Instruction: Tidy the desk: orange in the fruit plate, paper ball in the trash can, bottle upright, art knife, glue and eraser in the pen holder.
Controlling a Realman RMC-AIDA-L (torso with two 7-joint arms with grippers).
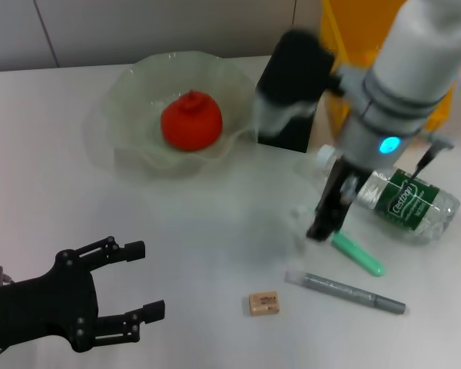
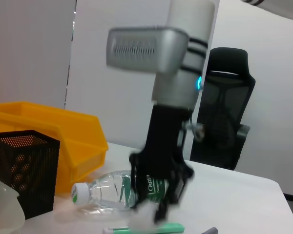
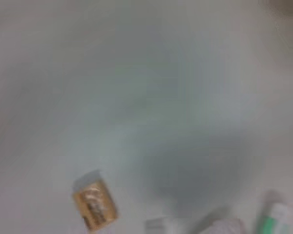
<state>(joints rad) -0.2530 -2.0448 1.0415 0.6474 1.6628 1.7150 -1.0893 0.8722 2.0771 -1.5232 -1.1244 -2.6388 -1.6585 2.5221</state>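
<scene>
The orange [image 1: 190, 121] lies in the glassy fruit plate [image 1: 131, 100] at the back. The bottle [image 1: 403, 201] lies on its side at the right, in front of the black mesh pen holder [image 2: 22, 170]. My right gripper [image 1: 323, 227] hangs low over the table just left of the bottle. A pale blurred lump [image 2: 142, 214], perhaps the paper ball, sits at its tips; whether it is held is unclear. A green stick [image 1: 359, 254], a grey stick [image 1: 346, 290] and the tan eraser [image 1: 263, 303] lie near the front. My left gripper [image 1: 144, 280] rests open at the front left.
A yellow bin [image 1: 346, 46] stands at the back right behind the pen holder [image 1: 288, 96]. A black office chair [image 2: 224, 122] stands beyond the table's far edge.
</scene>
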